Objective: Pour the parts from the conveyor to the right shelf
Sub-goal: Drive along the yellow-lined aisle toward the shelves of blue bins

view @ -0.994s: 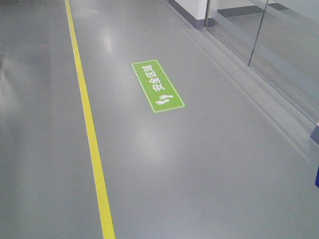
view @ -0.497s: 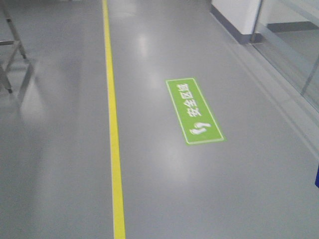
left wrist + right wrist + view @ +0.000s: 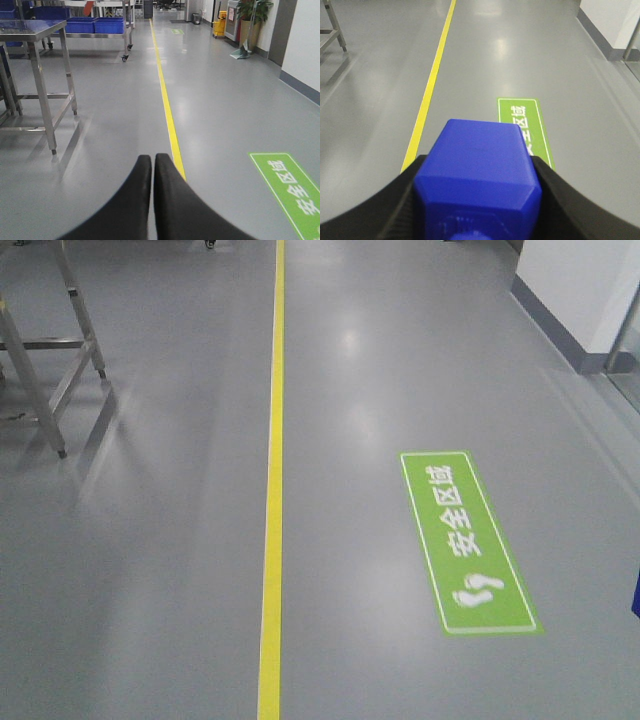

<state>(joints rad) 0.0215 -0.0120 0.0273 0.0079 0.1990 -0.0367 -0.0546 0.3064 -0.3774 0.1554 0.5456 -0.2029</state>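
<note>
My right gripper (image 3: 479, 167) is shut on the bright-blue part (image 3: 479, 180), a blocky piece with a round knob at its near end, which fills the gap between both black fingers. It hangs above the glossy grey floor (image 3: 375, 100). My left gripper (image 3: 152, 160) is shut with nothing between its fingers, also over the floor. The conveyor is out of view. Far back on the left a steel-framed rack holds blue crates (image 3: 95, 25); I cannot tell whether it is the right shelf.
A yellow line (image 3: 272, 500) runs along the floor, with a green floor sign (image 3: 465, 540) to its right. A steel table (image 3: 35, 30) stands on the left, its legs (image 3: 40, 390) near my path. A white wall (image 3: 585, 290) borders the right. A plant and bins (image 3: 247, 22) stand far back.
The front view has swung left: the yellow line and green sign slid to the right and nearer, and steel table legs came into view at the upper left. The glass wall has mostly left the view.
</note>
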